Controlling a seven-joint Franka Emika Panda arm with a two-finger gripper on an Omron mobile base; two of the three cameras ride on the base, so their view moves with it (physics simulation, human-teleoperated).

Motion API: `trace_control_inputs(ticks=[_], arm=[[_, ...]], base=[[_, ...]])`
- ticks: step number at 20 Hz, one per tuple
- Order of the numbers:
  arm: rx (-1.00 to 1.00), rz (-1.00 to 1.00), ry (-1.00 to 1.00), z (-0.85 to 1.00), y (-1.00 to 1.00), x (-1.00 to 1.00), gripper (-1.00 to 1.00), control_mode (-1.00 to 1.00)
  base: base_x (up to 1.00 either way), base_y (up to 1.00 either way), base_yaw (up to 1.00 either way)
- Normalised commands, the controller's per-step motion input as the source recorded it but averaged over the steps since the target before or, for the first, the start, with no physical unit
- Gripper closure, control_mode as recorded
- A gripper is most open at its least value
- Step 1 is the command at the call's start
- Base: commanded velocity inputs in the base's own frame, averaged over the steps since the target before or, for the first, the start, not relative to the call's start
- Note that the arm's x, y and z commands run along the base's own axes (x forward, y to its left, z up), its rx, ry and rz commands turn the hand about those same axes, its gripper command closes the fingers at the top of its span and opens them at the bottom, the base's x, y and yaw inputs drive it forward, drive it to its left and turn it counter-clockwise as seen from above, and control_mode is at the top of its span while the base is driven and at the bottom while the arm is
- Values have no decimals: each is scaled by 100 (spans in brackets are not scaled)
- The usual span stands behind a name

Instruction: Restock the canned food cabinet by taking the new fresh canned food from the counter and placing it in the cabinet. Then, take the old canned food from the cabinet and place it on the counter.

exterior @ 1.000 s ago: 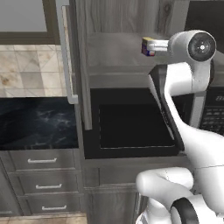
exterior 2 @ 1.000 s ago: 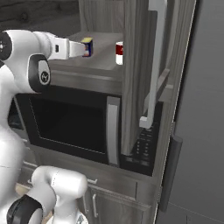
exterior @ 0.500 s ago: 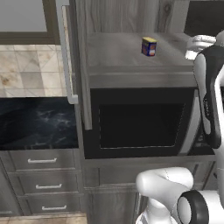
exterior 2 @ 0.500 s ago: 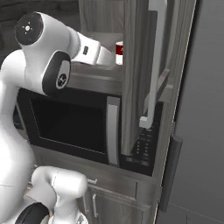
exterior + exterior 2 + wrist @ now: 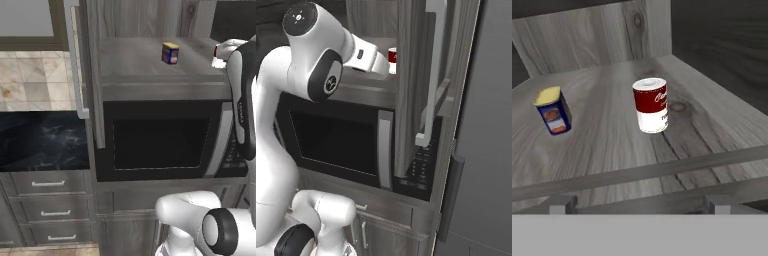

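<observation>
new can (image 5: 170, 53) on cabinet shelf (image 5: 612, 135), upright | old red-white can (image 5: 651, 105) beside it, apart | gripper (image 5: 637, 204) spread, empty, tips barely visible | rigid, light, probably slick; pinch mid-body across sides

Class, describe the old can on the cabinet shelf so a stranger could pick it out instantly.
Look above the microwave at the open cabinet shelf. Two cans stand apart there; the old canned food is the round one, dark red over white, not the blue, yellow-lidded new can.
</observation>
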Motion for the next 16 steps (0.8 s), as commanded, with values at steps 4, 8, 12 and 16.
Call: trace_control_inputs(ticks=[4,8,12,16], arm=[[0,-5,0,-32,-17,24,-100,-100],[0,-7,0,-7,-14,51,-100,-100],[0,-3,4,-1,-5,69,-100,-100],[0,0,3,0,-9,49,-100,-100]], base=[[0,0,0],[0,0,0],[0,0,0],[0,0,0]])
